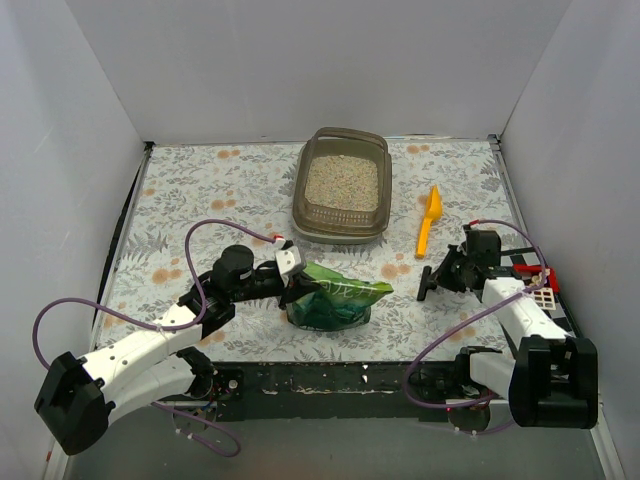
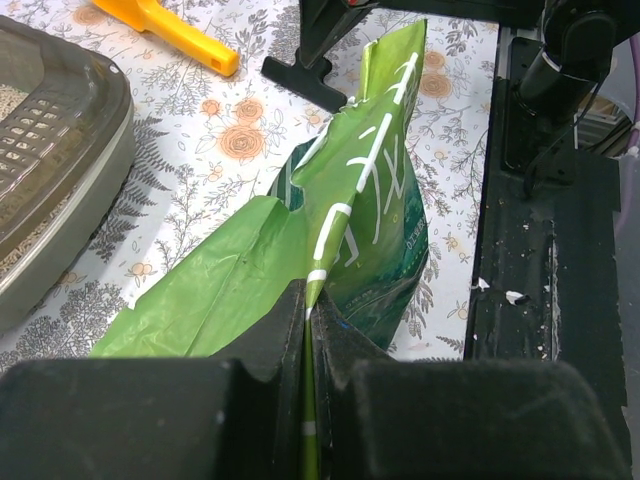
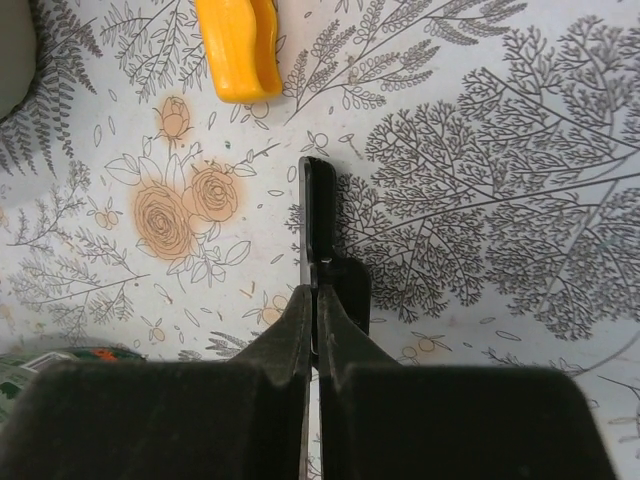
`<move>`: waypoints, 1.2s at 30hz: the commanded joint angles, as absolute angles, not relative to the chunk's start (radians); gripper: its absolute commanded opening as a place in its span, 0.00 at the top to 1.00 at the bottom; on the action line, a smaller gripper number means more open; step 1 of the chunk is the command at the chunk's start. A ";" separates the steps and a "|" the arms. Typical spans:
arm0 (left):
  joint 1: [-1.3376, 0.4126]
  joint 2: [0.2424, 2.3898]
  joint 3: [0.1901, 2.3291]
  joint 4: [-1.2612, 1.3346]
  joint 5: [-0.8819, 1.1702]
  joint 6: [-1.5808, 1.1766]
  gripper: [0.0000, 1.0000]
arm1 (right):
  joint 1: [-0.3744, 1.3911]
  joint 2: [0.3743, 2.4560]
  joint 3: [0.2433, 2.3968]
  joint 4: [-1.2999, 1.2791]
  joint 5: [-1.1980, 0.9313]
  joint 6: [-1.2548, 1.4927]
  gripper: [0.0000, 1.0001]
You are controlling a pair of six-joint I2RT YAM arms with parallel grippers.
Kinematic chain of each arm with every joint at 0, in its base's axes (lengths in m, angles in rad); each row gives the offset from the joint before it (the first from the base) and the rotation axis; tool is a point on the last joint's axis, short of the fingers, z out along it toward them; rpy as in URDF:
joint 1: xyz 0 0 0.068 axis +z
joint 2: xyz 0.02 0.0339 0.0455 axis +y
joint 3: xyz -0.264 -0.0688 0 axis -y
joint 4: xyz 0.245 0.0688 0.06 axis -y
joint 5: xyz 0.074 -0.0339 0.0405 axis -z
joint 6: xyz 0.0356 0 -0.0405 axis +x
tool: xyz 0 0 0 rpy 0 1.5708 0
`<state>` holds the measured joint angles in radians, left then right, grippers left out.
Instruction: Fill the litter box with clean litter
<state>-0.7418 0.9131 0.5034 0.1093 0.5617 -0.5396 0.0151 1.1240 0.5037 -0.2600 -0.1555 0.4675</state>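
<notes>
From above we see the box at the far middle of the flowered surface, its long side running away from the arms; pale beige litter covers its floor; the scoop lies just right of it, apart from it. The green bag sits near the front edge, well short of the box, between the two arms.

The left hand meets the bag's left end; from above we cannot tell how it grips. The left wrist view settles that: the fingers are pressed together on a thin fold of the bag, pinching it, and the bag rises crumpled beyond them with white lettering on its face. That view also shows the box's rim and perforated wall at the left, the scoop's handle at the top, and crumbs on the black strip at the front edge, which the top view barely shows.

The right hand rests low on the surface right of the bag, below the scoop; from above its state is unclear. Its own wrist view shows the hand pressed together on a black T-shaped tool, tips down near the printed cloth; the scoop's end lies beyond them, clear of the tips; a corner of the bag shows at lower left.
</notes>
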 commanded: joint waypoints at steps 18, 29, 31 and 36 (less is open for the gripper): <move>-0.749 0.991 1.101 -0.322 0.494 -0.714 0.48 | 0.012 0.956 1.098 -0.627 -0.368 0.190 0.99; -0.710 1.269 1.338 -0.160 0.480 -1.265 0.53 | 0.075 0.966 1.304 -0.529 -0.730 0.239 0.99; -0.680 1.273 1.310 -0.068 0.502 -1.328 0.53 | 0.077 0.983 1.333 -0.494 -0.776 0.291 0.99; -0.649 1.298 1.296 0.072 0.528 -1.396 0.48 | 0.087 1.025 1.400 -0.451 -0.857 0.386 0.99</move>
